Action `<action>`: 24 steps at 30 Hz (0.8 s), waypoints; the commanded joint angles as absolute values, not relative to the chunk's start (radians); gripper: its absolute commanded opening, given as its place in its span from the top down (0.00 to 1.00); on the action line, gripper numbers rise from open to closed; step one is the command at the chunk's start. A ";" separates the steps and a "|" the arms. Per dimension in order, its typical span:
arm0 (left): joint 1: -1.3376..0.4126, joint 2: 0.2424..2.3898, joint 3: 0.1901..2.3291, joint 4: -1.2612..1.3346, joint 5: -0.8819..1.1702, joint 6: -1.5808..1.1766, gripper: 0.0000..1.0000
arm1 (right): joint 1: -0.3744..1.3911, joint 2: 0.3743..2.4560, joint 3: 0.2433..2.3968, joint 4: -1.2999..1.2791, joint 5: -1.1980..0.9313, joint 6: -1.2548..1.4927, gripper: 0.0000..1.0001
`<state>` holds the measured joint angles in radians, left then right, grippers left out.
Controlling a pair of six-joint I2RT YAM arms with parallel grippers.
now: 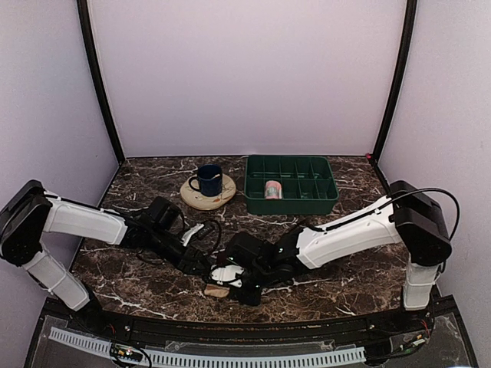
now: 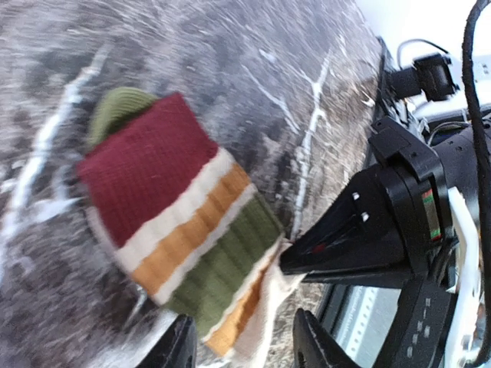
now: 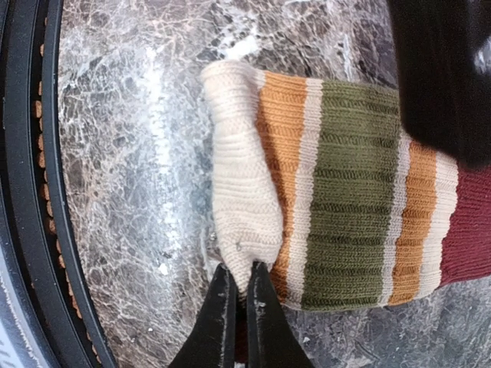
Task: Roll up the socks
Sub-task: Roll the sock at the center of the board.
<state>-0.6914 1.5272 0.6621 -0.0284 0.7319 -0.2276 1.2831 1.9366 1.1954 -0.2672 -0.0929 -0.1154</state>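
Note:
A striped sock (image 2: 176, 222), maroon, white, orange, green and cream, lies flat on the marble table near the front edge. It also shows in the right wrist view (image 3: 345, 199) and as a small patch in the top view (image 1: 216, 290). My right gripper (image 3: 238, 295) is shut on the sock's cream cuff edge; it shows as a black wedge in the left wrist view (image 2: 368, 238). My left gripper (image 2: 245, 349) is open, its fingers either side of the cream end. Both grippers meet over the sock in the top view, left (image 1: 215, 270) and right (image 1: 232, 282).
A green compartment tray (image 1: 291, 201) at the back holds one rolled sock (image 1: 272, 189). A dark blue mug (image 1: 208, 180) stands on a round wooden coaster (image 1: 207, 199) left of it. The table's black front rail (image 3: 46, 192) is close to the sock.

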 commanded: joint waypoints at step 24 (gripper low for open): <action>-0.960 1.213 0.403 0.386 0.186 -0.135 0.52 | 1.034 2.067 1.308 -0.427 -0.731 0.089 1.00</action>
<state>-0.9161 1.2228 0.4103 0.3523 0.2687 -0.2195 1.0531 2.0323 1.2678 -0.3679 -0.6361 0.0738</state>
